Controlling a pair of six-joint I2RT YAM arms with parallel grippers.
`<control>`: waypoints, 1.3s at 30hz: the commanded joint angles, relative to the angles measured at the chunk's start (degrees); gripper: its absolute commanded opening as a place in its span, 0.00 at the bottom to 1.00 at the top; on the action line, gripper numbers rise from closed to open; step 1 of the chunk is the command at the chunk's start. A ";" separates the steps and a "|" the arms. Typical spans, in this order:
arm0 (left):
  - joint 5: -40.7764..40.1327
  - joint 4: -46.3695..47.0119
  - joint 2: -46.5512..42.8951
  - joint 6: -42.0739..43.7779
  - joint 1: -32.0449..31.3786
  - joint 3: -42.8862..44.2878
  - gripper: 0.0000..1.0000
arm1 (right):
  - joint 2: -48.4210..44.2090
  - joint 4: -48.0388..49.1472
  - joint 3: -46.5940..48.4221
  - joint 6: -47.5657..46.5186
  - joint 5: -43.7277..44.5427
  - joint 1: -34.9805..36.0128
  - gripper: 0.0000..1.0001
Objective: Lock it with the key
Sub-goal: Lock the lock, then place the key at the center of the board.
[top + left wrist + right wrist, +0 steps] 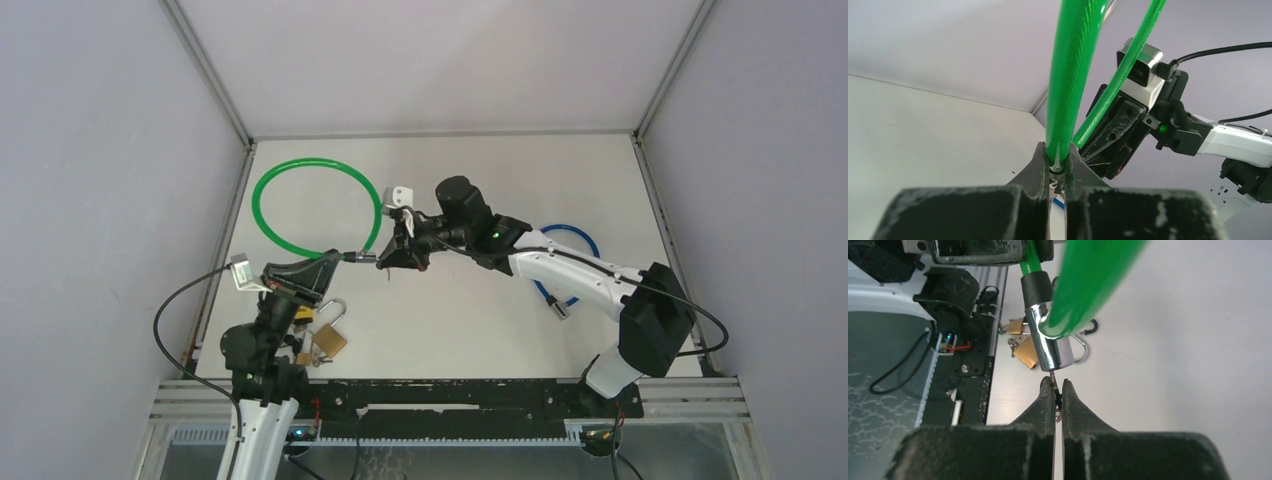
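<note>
- A white table (480, 330) seen from above, walled on three sides, with two robot arms reaching in from the near edge.
- A green cable lock (270, 190) is held up over the left part of the table. Its cable forms one large round loop.
- The two ends of the loop meet at a short chrome lock barrel (1045, 340), which sits between the two grippers, left of the table's middle.
- The left gripper (1057, 170) is closed around the green cable, right at the black collar where the cable joins the barrel. Its wrist camera shows both fingers pressed against the cable.
- The right gripper (1058, 390) reaches in from the right and points at the free end of the barrel. Its fingers are pinched together on a thin metal key (1053, 375).
- The key's tip meets the end face of the barrel. How far it sits inside cannot be seen.
- The two grippers face each other in a line, close together, with the barrel held above the table between them.
- Two brass padlocks (328, 342) lie near the base of the left arm, just beside each other.
- A blue cable lock (590, 240) lies on the right side of the table, partly hidden under the right arm.
</note>
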 commanded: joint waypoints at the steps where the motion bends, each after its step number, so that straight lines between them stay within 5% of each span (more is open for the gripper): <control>1: -2.24 10.24 1.05 -1.25 1.52 3.59 0.00 | -4.91 -6.05 -3.64 -6.67 4.25 -0.94 0.00; 11: -1.44 8.85 1.15 -0.91 1.67 3.42 0.00 | -13.49 -0.05 -19.55 3.17 7.77 -8.41 0.00; 16: -3.09 5.76 -0.67 -0.46 1.67 1.66 0.00 | -5.77 5.79 -23.14 22.47 9.66 -16.19 0.00; 23: -3.53 3.81 -1.13 0.37 1.67 0.93 0.00 | 3.39 10.63 -23.36 36.59 11.24 -19.98 0.00; 32: -3.51 3.07 -1.35 0.59 1.75 0.81 0.00 | 11.05 5.72 -20.36 39.61 13.28 -22.71 0.00; 39: -3.35 2.92 -1.26 0.60 1.76 0.81 0.00 | 10.69 -0.99 -17.72 36.69 16.40 -24.10 0.26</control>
